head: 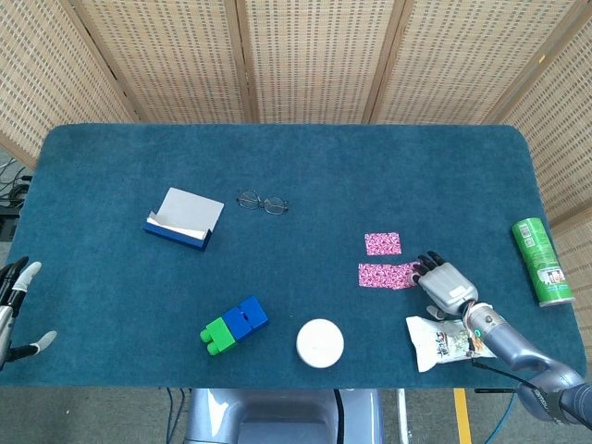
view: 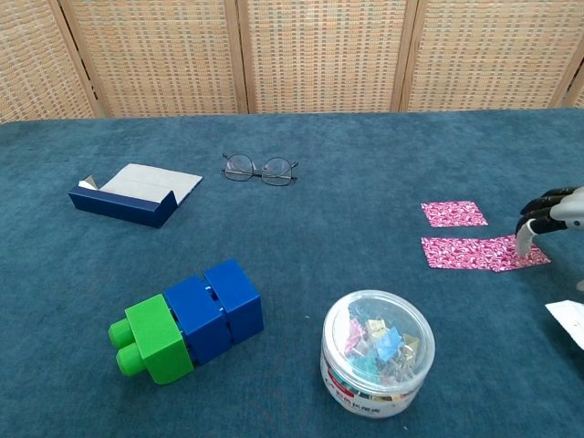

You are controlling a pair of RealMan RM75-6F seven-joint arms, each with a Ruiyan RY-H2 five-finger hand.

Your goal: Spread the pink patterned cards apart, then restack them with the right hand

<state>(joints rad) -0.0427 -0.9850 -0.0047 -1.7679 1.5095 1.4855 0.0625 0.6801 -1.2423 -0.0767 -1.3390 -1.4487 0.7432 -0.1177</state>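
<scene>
- My right robot hand (head: pixel 445 285) rests fingertips-down at the right end of the near strip of pink cards (head: pixel 387 275), fingers apart and grasping nothing.
- That strip runs left to right on the blue table (head: pixel 305 185); a lone pink card (head: pixel 383 243) lies just beyond it, apart.
- The cards lie to the left of my right robot hand, so I judge restacking means sweeping leftward along the strip.
- My left robot hand (head: pixel 17 310) hangs released, well apart at the table's far left edge.
</scene>
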